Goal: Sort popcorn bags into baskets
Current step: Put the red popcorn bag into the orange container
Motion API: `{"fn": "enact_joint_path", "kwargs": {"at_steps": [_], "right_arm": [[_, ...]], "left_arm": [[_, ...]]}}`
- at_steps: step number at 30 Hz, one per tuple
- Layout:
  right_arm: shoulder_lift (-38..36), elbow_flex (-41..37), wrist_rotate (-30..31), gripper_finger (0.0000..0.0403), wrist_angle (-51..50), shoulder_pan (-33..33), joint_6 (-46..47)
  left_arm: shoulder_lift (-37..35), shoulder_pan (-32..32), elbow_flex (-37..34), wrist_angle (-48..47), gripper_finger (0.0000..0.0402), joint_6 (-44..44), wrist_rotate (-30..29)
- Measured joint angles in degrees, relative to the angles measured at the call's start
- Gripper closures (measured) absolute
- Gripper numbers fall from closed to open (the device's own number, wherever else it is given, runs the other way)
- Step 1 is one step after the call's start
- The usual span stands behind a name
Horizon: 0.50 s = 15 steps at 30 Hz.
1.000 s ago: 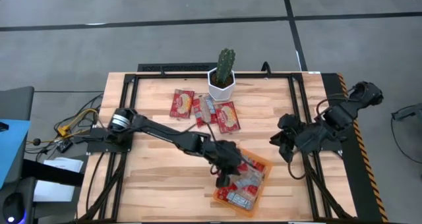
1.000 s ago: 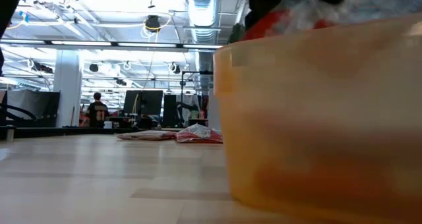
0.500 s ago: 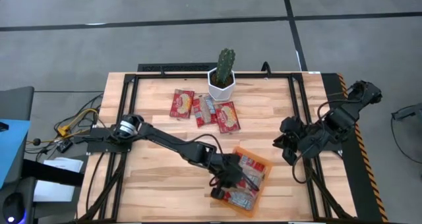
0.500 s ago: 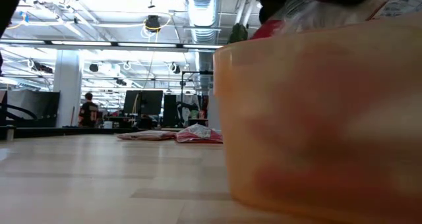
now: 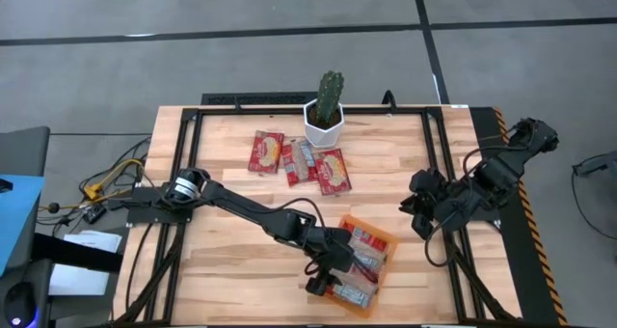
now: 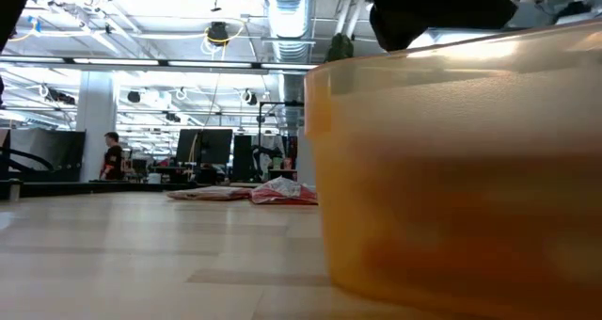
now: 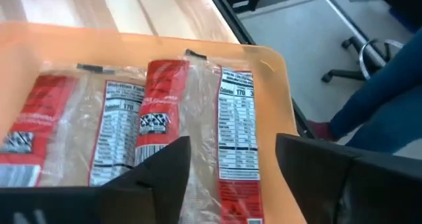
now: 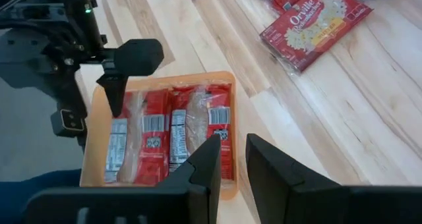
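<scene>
Orange tray [image 5: 384,239] takes another bag; left gripper [image 5: 333,270] lets go above it.

Left gripper's fingers stand wide over the tray, holding nothing, with popcorn bags [image 7: 161,118] lying flat side by side below. Best move, I judge: lift straight up so nothing snags, then go for the three bags [image 5: 331,170] near the cactus pot [image 5: 325,123]. Right gripper [image 5: 417,212] waits at the table's right edge, fingers narrow and empty.

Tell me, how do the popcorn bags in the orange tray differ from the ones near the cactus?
The bags in the tray lie side by side, label backs up, inside the orange tray. The bags by the cactus lie loose on the table, at least one front up. Both are red packets.
</scene>
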Motion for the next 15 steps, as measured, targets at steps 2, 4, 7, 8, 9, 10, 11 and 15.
{"fn": "enact_joint_path", "kwargs": {"at_steps": [2,4,7,8,9,10,11,15], "right_arm": [[0.03,0.0,0.53,0.0305,0.01,0.0,-0.02],[0.32,0.0,1.45,0.0305,-0.03,0.0,-0.02],[0.45,-0.02,1.95,0.0305,-0.18,0.0,-0.02],[0.41,-0.02,1.96,0.0305,-0.2,0.0,-0.02],[0.4,-0.02,2.05,0.0305,-0.18,0.0,-0.02],[0.42,-0.02,2.08,0.0305,-0.19,0.0,-0.02],[0.44,-0.02,2.1,0.0305,-0.18,0.0,-0.02],[0.37,-0.02,1.86,0.0305,-1.07,0.27,4.59]], "left_arm": [[-0.01,0.36,1.36,-1.8,0.0179,-1.94,1.17],[-0.2,0.88,4.03,-5.43,0.0175,-3.6,3.4],[-0.26,2.03,11.83,-18.82,0.0175,-4.88,5.79],[-0.26,2.46,15.19,-24.65,0.0177,-4.83,5.61],[-0.29,2.89,18.91,-30.36,0.0178,-4.54,4.64],[-0.49,3.31,22.13,-35.24,0.0179,-4.22,2.96],[-0.63,3.84,25.1,-39.56,0.0179,-4.2,0.78],[-1.41,5.96,34.72,-55.3,0.018,-2.18,-5.95]]}}
